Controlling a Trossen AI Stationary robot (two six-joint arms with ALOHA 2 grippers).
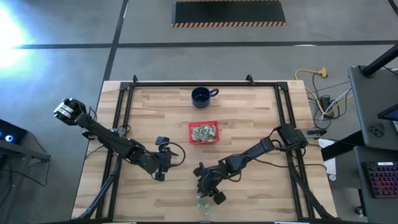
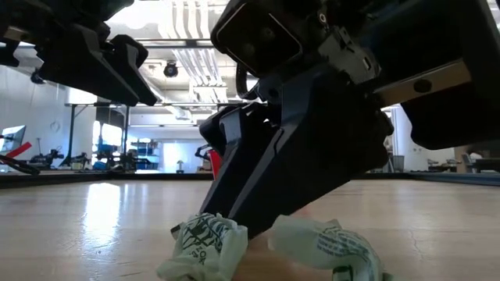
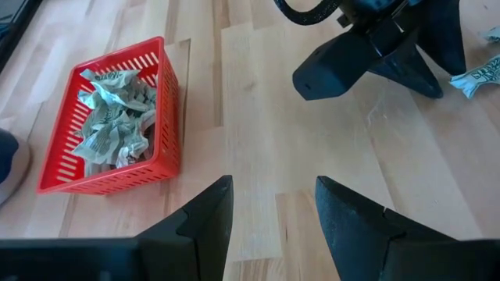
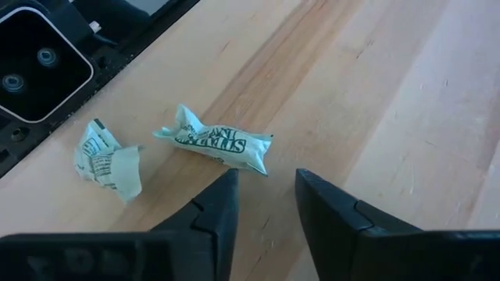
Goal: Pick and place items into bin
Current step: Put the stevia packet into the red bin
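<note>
Right tool (image 4: 262,204) poised over two crumpled wrappers near the bench's front edge.
Its fingers apart, the nearer wrapper (image 4: 216,145) lies just ahead, seemingly crosswise to them; left tool (image 3: 273,209), apart, waits farther off.

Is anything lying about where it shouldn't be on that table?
Yes: two crumpled wrappers lie loose on the wood by the table's near edge, under the right claw, while the others sit in the red bin. Nothing looks spilled or broken.
</note>
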